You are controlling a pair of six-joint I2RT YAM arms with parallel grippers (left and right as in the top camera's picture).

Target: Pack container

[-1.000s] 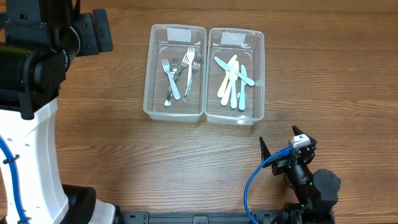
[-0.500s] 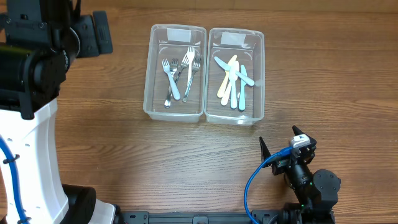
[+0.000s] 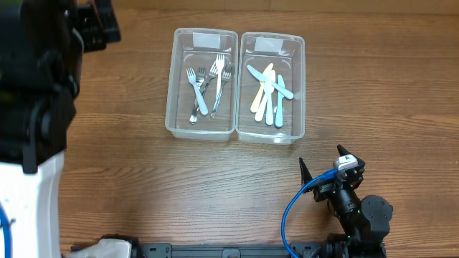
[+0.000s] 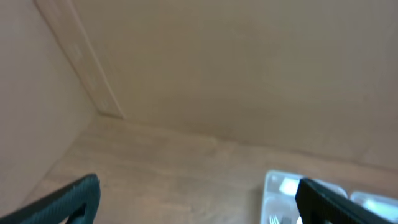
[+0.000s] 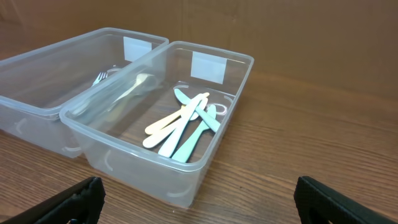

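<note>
Two clear plastic containers sit side by side at the back middle of the wooden table. The left container (image 3: 170,100) holds several forks (image 3: 208,84). The right container (image 3: 300,86) holds several pale yellow and mint knives (image 3: 268,93), also seen in the right wrist view (image 5: 183,121). My right gripper (image 3: 324,161) is open and empty, low over the table in front of the right container (image 5: 205,174). My left gripper (image 4: 199,199) is open and empty, raised at the far left; its view shows only corners of both containers.
The left arm's large black and white body (image 3: 36,107) fills the left side of the overhead view. A blue cable (image 3: 290,215) loops by the right arm's base. A wall stands behind the table (image 4: 217,62).
The left arm has lifted and swung, now covering more of the overhead view's left edge. The right arm and both containers have not moved.
</note>
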